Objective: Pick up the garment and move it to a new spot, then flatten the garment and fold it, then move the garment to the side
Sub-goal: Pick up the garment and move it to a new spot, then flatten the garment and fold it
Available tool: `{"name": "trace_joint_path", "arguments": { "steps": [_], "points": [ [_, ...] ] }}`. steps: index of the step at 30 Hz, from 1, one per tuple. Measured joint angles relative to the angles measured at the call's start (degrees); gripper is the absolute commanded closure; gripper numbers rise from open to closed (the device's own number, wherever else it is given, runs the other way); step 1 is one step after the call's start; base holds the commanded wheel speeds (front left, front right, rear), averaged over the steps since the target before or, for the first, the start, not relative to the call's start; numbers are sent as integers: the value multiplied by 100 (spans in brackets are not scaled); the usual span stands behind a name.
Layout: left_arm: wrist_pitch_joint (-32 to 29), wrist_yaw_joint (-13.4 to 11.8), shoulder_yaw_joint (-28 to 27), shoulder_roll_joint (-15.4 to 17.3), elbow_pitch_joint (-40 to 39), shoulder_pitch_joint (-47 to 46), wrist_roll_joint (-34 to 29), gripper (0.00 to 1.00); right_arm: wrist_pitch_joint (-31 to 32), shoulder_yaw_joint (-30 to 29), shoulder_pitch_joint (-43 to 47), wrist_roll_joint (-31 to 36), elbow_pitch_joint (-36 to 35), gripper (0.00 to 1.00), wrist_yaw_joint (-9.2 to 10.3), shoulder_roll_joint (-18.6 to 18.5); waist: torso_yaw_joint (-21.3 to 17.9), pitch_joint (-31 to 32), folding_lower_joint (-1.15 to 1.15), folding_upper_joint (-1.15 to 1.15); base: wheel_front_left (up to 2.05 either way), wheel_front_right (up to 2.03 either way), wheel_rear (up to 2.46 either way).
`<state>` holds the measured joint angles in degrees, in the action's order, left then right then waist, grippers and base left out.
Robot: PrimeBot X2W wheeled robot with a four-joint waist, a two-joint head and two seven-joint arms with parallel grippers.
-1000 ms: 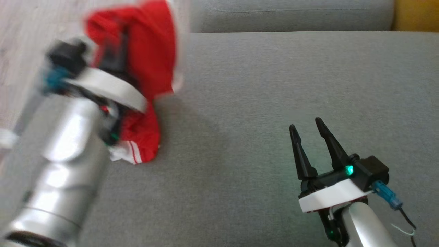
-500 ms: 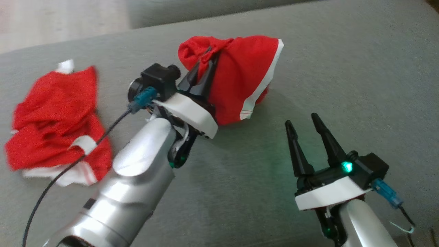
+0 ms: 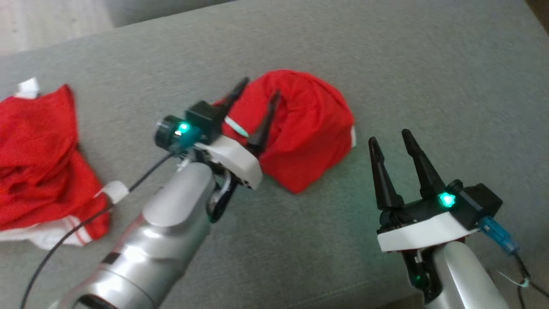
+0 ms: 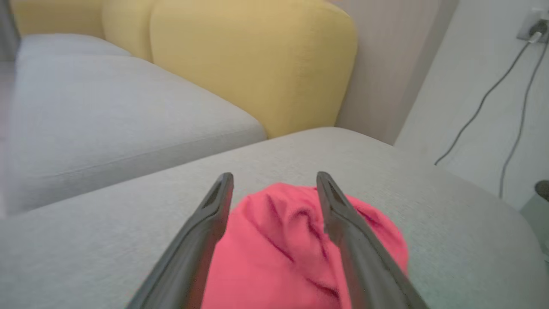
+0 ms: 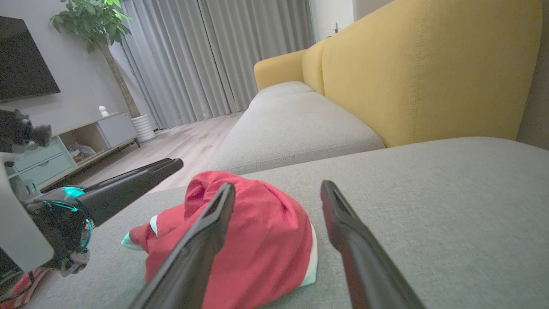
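Centrally, the red garment (image 3: pixel 309 128) lies as a crumpled mound on the grey seat cushion (image 3: pixel 429 64), with a strip of white trim showing at its right edge. The left gripper (image 3: pixel 260 88) is poised over the left side of the mound, its two dark fingers spread wide, one to each side of the raised folds. They hold nothing; whether the tips touch the cloth cannot be told. The right gripper (image 3: pixel 388 137) stands to the right of the garment, near it but apart, fingers likewise parted and empty, pointing toward the far side of the cushion. A second red garment (image 3: pixel 38 159), with a white striped hem, lies rumpled at the left end of the same cushion, well apart from the first. A black cable (image 3: pixel 141 182) hangs from the left wrist beside the silver forearm. Beyond the cushion rises a yellow backrest (image 5: pixel 429 73); farther off are a wooden floor (image 5: pixel 188 141), grey curtains (image 5: pixel 214 56) and a potted plant (image 5: pixel 92 21).
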<state>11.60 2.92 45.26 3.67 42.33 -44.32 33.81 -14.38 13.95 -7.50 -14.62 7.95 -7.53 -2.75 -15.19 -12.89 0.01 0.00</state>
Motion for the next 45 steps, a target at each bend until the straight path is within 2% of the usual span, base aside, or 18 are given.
{"name": "trace_joint_path", "arguments": {
  "steps": [3,6,9,13,14,18,23,35,38,41,45],
  "points": [
    [153,-94,-163,171,-24,-27,-1,0,0,-78,0,23,4,0,0,0,229,98,0,0,0,0,0],
    [247,-183,-433,503,-258,-7,-4,0,0,-146,5,68,31,0,0,0,489,223,0,0,0,0,0],
    [271,-448,-833,912,-773,221,-75,0,0,-227,31,109,37,0,0,1,756,364,-1,0,0,0,0],
    [311,-738,-1192,1303,-1631,1244,-345,0,0,-381,218,165,101,0,0,0,1140,519,-1,0,0,0,0],
    [310,-866,-1282,1358,-1979,1953,-423,0,0,-405,308,169,138,0,0,3,1317,591,-1,0,0,0,0],
    [310,-1007,-1540,1285,-2521,3062,-556,0,0,-516,381,245,213,0,0,1,1623,710,-1,0,0,0,0],
    [310,-1055,-1882,915,-2874,3568,-705,0,0,-510,410,312,244,0,0,3,1811,845,-1,0,0,0,0],
    [310,-708,-2307,588,-2922,3657,-1263,0,0,-609,477,397,304,0,0,3,1787,910,-1,0,0,0,0],
    [310,-632,-2336,532,-2871,3657,-1333,0,0,-935,400,569,488,0,0,10,1782,824,-1,0,0,0,0],
    [310,-533,-2375,455,-2818,3653,-1397,0,0,-1411,133,577,967,0,0,11,1805,704,0,0,0,0,0],
    [310,-426,-2477,379,-2782,3596,-1507,0,254,-2059,-662,454,1840,0,0,9,1880,475,0,0,0,0,0]
  ]
}}
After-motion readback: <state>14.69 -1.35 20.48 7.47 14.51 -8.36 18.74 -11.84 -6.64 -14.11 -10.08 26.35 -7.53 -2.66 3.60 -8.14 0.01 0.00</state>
